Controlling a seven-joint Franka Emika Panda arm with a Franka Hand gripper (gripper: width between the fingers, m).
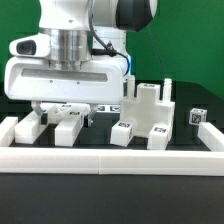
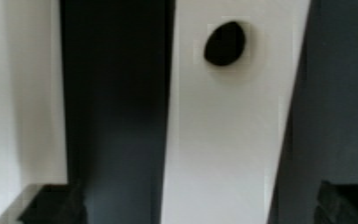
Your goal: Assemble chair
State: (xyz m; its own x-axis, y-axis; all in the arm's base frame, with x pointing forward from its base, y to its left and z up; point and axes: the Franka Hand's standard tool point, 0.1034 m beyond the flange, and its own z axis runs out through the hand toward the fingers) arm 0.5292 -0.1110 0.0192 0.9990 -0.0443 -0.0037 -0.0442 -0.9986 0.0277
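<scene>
The chair lies in loose white tagged pieces on the black table. Two short blocks (image 1: 30, 125) (image 1: 68, 126) sit at the exterior view's left, a third (image 1: 123, 133) in the middle, and a larger stepped piece (image 1: 155, 112) to the right. My gripper (image 1: 63, 112) hangs low over the left blocks. The wrist view shows a long white bar (image 2: 220, 120) with a dark oval hole (image 2: 226, 43) running between my fingertips (image 2: 51, 205). The gripper (image 2: 197, 206) is open, with dark gaps on both sides of the bar. Another white piece (image 2: 5, 100) lies beside it.
A low white border rail (image 1: 110, 160) encloses the work area on the front and sides. A small tagged cube (image 1: 196, 116) stands at the exterior view's far right. A green wall is behind.
</scene>
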